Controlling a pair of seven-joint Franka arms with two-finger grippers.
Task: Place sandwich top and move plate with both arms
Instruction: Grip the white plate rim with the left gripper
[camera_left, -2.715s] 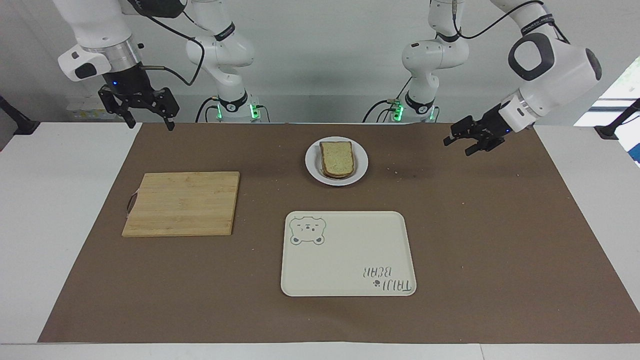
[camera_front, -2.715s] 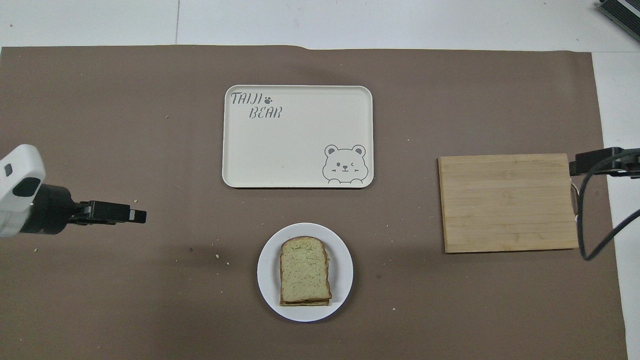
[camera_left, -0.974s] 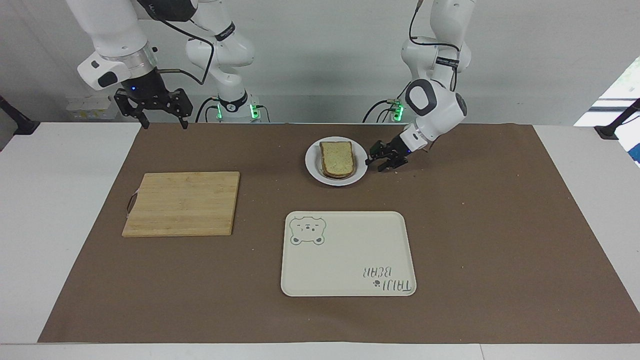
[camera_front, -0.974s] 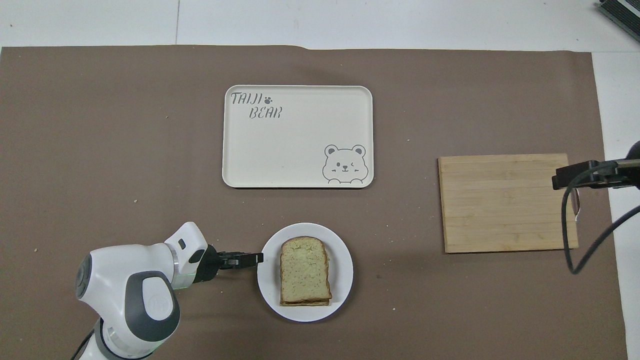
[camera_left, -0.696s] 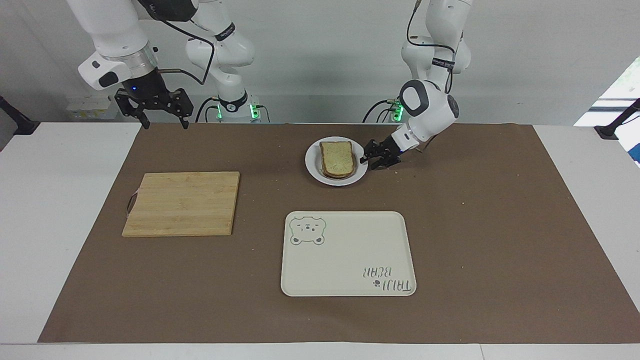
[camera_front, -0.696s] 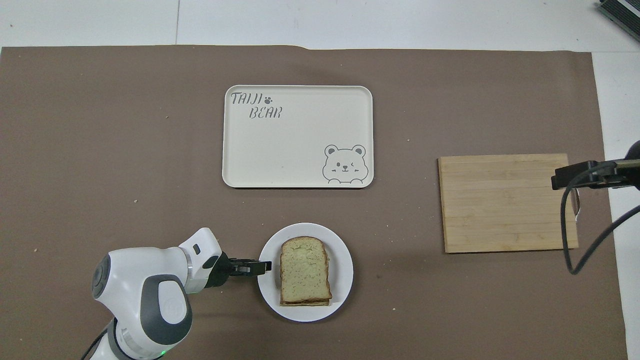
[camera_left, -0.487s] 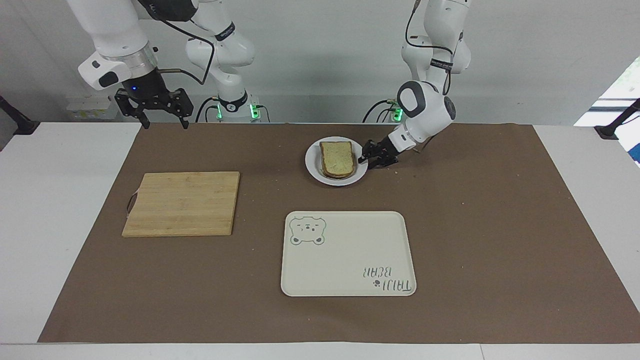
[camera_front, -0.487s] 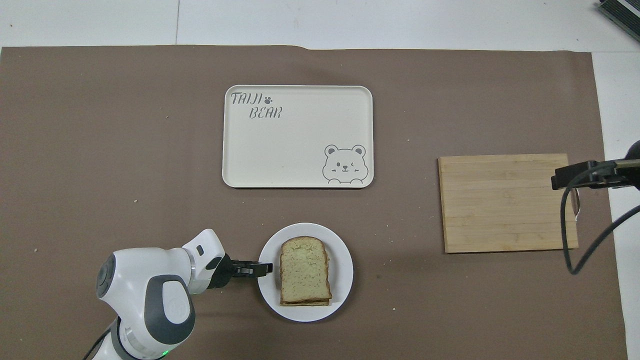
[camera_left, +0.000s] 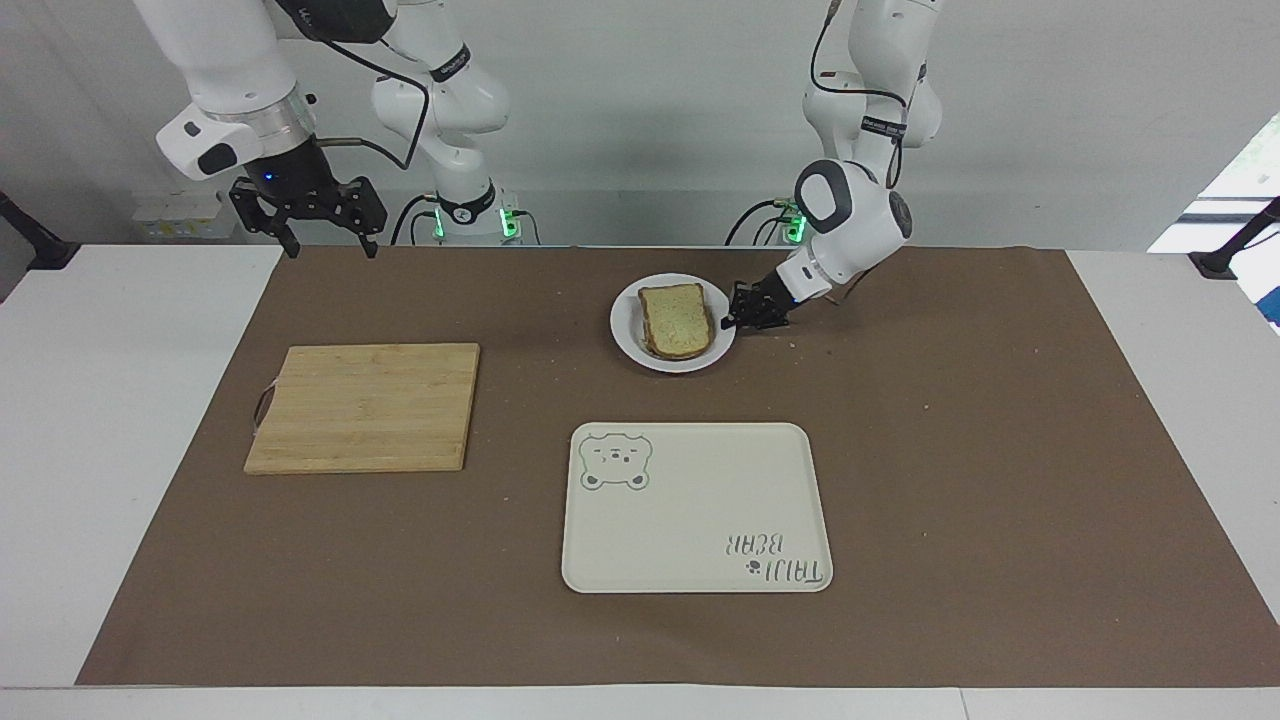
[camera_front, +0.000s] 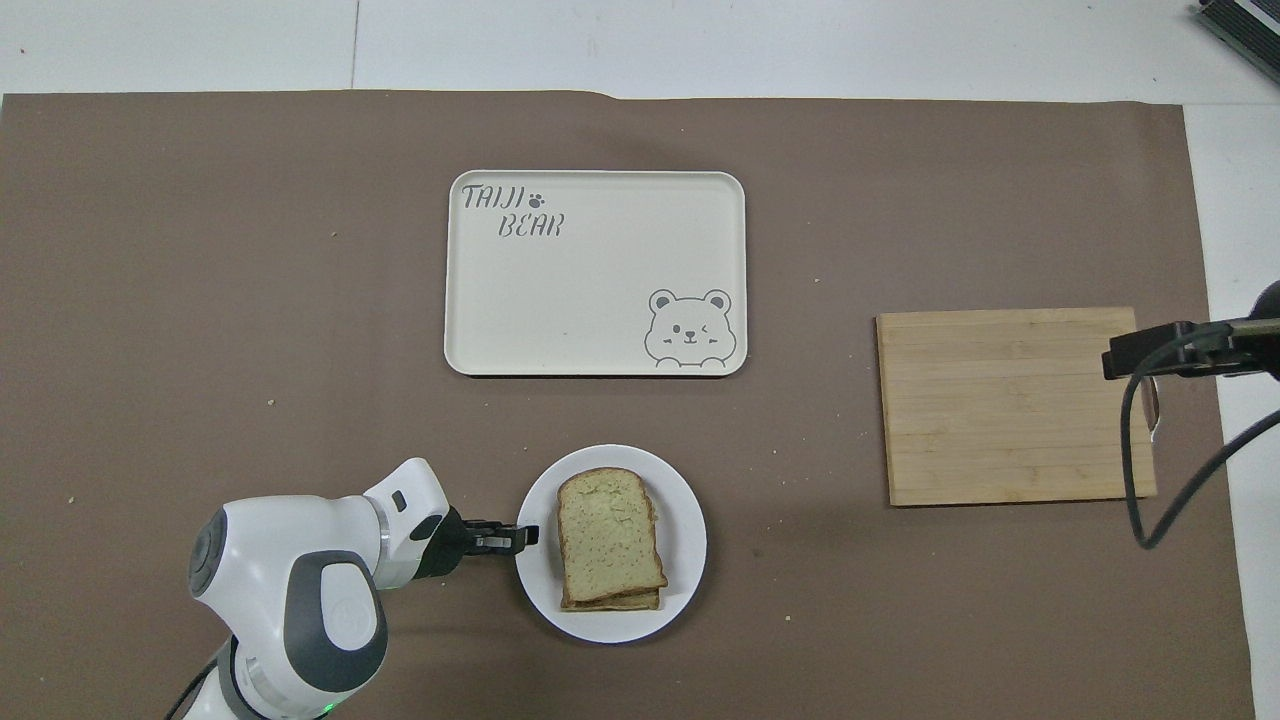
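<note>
The sandwich top (camera_left: 676, 318) lies a little askew on a lower slice on the white plate (camera_left: 626, 325), near the robots at mid table. In the overhead view the top (camera_front: 608, 535) is slightly turned on the plate (camera_front: 685, 545). My left gripper (camera_left: 737, 314) is low at the plate's rim toward the left arm's end, nearly shut at that rim; it also shows in the overhead view (camera_front: 520, 537). My right gripper (camera_left: 330, 246) hangs open and empty in the air over the mat's edge near the right arm's base, and its arm waits.
A cream tray with a bear drawing (camera_left: 700, 510) lies farther from the robots than the plate. A wooden cutting board (camera_left: 365, 405) lies toward the right arm's end. Crumbs dot the brown mat.
The left gripper swung in from the left arm's end, came down to the plate's rim and nearly closed there. The top slice shifted slightly on the plate. The right arm barely moved.
</note>
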